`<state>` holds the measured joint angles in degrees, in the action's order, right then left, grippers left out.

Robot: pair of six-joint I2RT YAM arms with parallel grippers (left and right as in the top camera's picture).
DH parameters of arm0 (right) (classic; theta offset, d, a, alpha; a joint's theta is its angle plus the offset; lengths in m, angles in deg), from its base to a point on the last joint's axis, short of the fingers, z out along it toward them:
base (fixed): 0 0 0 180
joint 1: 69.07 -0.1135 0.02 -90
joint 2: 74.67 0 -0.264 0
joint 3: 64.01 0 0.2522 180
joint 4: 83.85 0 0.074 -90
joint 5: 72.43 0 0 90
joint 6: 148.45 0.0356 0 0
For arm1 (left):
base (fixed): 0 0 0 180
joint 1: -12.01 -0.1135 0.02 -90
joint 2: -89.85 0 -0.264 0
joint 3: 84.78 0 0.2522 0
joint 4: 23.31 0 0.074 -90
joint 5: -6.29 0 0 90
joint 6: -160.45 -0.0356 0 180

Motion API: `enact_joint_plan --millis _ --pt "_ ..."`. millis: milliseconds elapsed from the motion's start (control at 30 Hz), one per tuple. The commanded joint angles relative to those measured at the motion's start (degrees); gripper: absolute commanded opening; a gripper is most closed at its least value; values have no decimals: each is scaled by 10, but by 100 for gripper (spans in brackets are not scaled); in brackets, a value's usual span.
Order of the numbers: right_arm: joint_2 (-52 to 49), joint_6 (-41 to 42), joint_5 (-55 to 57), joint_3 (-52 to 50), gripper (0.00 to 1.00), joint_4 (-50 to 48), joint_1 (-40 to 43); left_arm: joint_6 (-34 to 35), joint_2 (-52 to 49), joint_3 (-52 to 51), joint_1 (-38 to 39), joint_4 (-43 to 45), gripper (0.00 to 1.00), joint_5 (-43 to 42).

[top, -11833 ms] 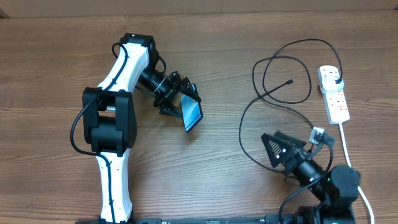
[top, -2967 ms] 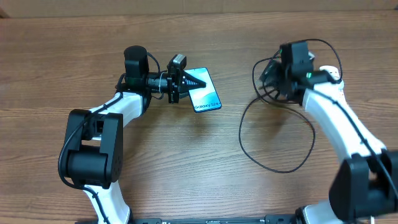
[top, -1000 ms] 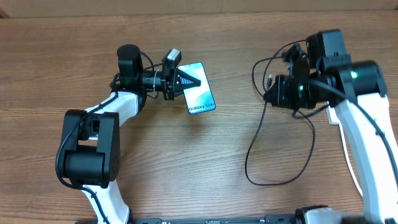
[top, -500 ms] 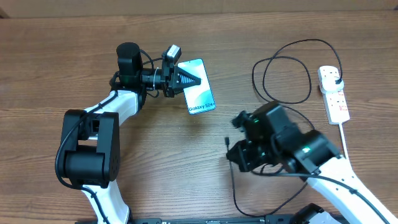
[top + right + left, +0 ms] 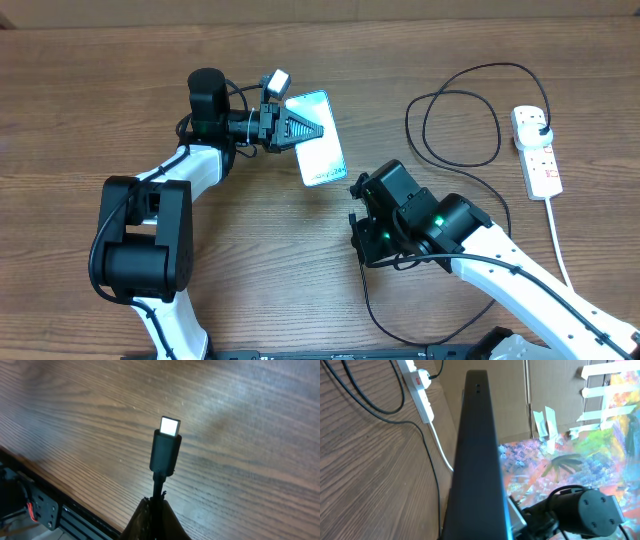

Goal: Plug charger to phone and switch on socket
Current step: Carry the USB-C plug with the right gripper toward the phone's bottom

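The phone point(image 5: 320, 145), light blue screen up, is lifted off the table with my left gripper point(image 5: 303, 128) shut on its left long side. In the left wrist view the phone point(image 5: 475, 455) shows edge-on as a dark slab. My right gripper point(image 5: 157, 504) is shut on the charger just behind its connector tip point(image 5: 168, 442), which points out over bare wood, apart from the phone. The charger's black cable point(image 5: 462, 118) loops at the right and its plug head point(image 5: 541, 124) sits in the socket point(image 5: 540, 165), a white strip with red switches.
The strip's thick white cord point(image 5: 562, 250) runs down the right side. Slack cable point(image 5: 385, 325) curves on the table below the right arm. Wooden table point(image 5: 250, 260) all around. In the left wrist view, the strip point(image 5: 420, 387) and cable point(image 5: 375, 405) lie far off.
The right arm has swung from the cable loops down and left with the connector, ending just below the phone. The left gripper has raised and tilted the phone a little.
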<state>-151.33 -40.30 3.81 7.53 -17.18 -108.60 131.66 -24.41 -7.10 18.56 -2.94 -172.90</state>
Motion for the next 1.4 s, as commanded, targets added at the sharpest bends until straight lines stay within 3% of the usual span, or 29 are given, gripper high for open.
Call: enact_joint_plan --millis 0,233,533,833,1367 --pt "4 -24 12 33 4 -4 -14 -23 2 15 2 -5 4 -13" --pt "1 -23 38 48 4 -19 -30 -12 2 15 2 -129 4 11" --pt "-23 -37 42 72 4 -20 -32 -36 2 15 2 -129 4 22" --pt "-91 -67 60 158 4 55 -32 -58 2 15 2 -132 4 21" --pt "-108 -93 54 159 4 59 -33 -59 2 15 2 -179 4 10"
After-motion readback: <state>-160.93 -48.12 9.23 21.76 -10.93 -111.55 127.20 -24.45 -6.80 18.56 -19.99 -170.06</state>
